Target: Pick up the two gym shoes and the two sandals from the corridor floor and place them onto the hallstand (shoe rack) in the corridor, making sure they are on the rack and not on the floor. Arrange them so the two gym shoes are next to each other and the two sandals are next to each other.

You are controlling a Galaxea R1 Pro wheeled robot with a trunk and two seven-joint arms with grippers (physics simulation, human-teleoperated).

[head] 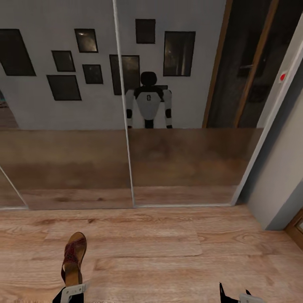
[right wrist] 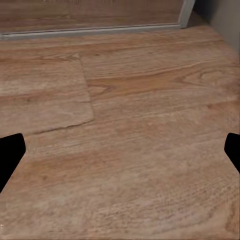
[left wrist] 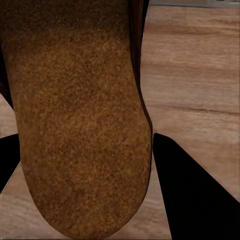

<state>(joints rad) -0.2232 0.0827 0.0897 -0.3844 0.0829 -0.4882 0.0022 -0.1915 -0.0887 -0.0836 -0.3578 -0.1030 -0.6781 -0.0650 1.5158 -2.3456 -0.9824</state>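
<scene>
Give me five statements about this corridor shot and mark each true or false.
1. A sandal sits between the left pincer's fingers. True.
2. The right pincer holds a sneaker. False: nothing lies between its fingers, just floor beyond them.
3. A mirrored wall ahead reflects the robot. True.
4. The floor is grey tile. False: it is light brown wood plank.
5. Framed pictures show in the reflection. True.
</scene>
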